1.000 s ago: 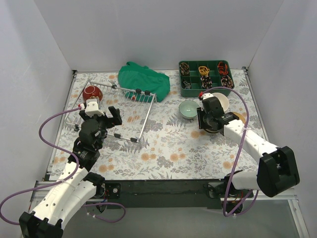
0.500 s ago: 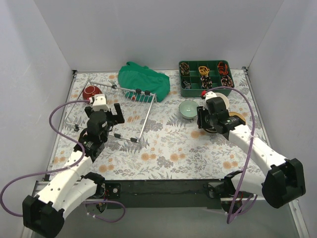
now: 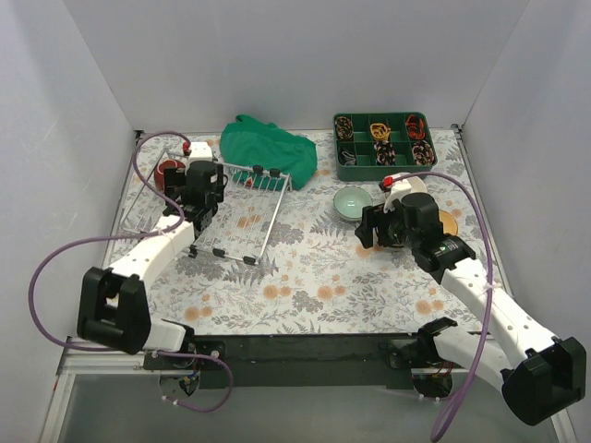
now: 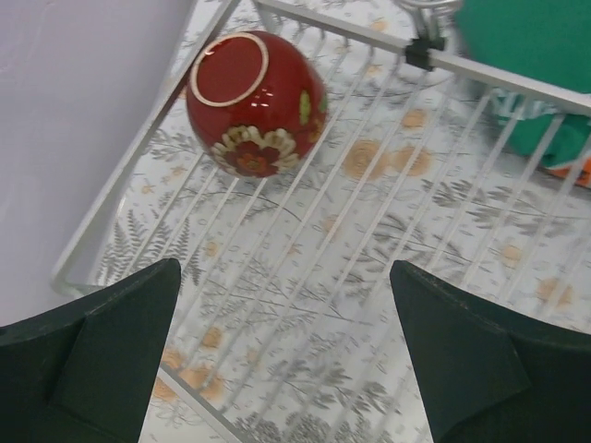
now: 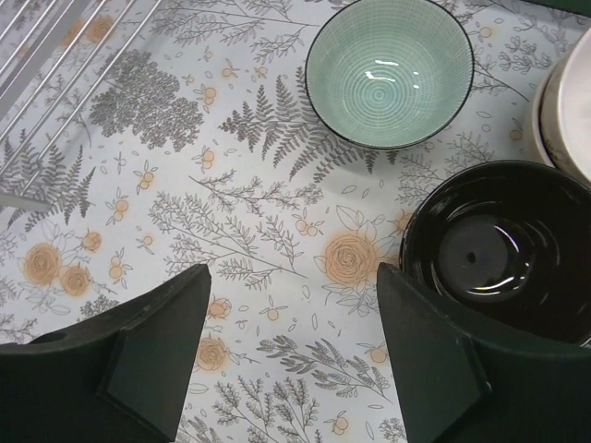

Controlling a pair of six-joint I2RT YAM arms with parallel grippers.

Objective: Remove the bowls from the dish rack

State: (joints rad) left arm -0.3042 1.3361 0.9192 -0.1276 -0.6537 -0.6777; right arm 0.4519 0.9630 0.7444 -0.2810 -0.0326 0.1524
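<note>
Right gripper (image 5: 291,295): held open and empty above the patterned table (image 5: 231,212)
Dark bowl (image 5: 503,245): set upright, just right of the jaws
Pale green bowl (image 5: 388,69): stood upright beyond, apart from it
Left gripper (image 4: 284,277): spread wide, empty, over the dish rack (image 4: 351,28)
Red bowl (image 4: 254,101): seen overturned and tilted in the rack's far left corner, the only 1 there

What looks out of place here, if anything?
The red bowl lies tipped over in the dish rack, its foot ring facing up rather than its mouth. The pale green bowl and the black bowl stand upright on the table. Nothing looks spilled or broken.
</note>
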